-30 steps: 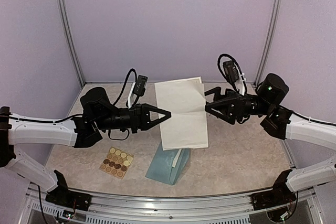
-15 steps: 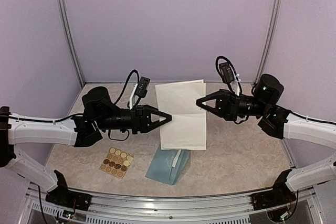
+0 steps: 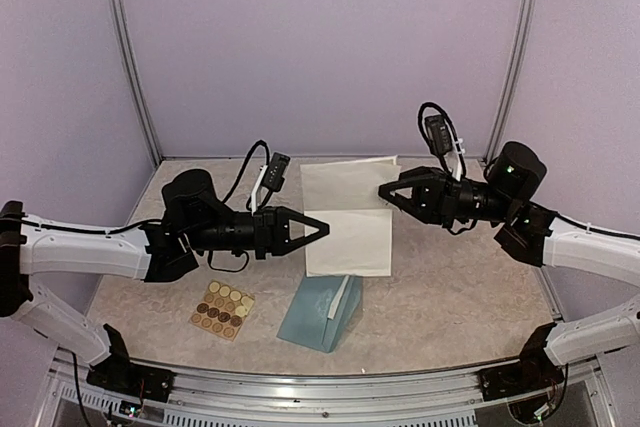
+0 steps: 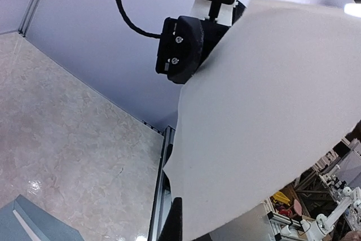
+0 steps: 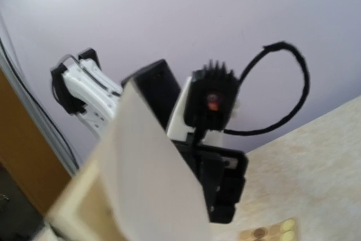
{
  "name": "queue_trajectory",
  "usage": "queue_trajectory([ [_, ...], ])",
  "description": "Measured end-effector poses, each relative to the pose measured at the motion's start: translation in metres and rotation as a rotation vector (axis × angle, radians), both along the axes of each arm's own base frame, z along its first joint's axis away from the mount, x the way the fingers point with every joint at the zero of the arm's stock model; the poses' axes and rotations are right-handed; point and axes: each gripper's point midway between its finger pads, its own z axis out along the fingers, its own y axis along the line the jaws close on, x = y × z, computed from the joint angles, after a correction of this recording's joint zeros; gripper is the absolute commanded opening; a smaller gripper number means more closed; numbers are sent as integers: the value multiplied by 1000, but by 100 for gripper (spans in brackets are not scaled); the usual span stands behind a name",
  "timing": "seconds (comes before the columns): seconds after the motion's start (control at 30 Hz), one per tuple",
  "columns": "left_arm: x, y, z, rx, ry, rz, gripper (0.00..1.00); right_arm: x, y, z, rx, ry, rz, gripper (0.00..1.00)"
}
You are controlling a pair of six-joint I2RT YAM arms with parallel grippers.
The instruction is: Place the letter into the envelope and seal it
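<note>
1. The letter [image 3: 347, 232] has lifted, and its near edge has drawn back from the envelope [image 3: 315, 312] at 6 o'clock.
2. The left gripper [image 3: 322, 228] pinches its 9 o'clock edge. The right gripper [image 3: 382, 192] is letting go near 2 o'clock.
3. This looks like folding; insertion has not begun.

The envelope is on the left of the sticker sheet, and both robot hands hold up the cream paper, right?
Not quite. The envelope lies to the right of the sticker sheet, as the top external view shows. And only the left hand holds up the cream paper: the right hand is letting go.
</note>
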Motion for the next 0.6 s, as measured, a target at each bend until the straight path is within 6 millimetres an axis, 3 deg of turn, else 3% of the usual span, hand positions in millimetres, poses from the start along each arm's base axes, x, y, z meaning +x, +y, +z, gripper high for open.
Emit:
queue_trajectory([
  [0.27, 15, 2, -9, 34, 21, 78, 0, -17, -1, 6, 21, -33, 88, 57],
  [0.6, 36, 14, -17, 48, 41, 163, 0, -25, 0, -10, -34, 0, 146, 67],
])
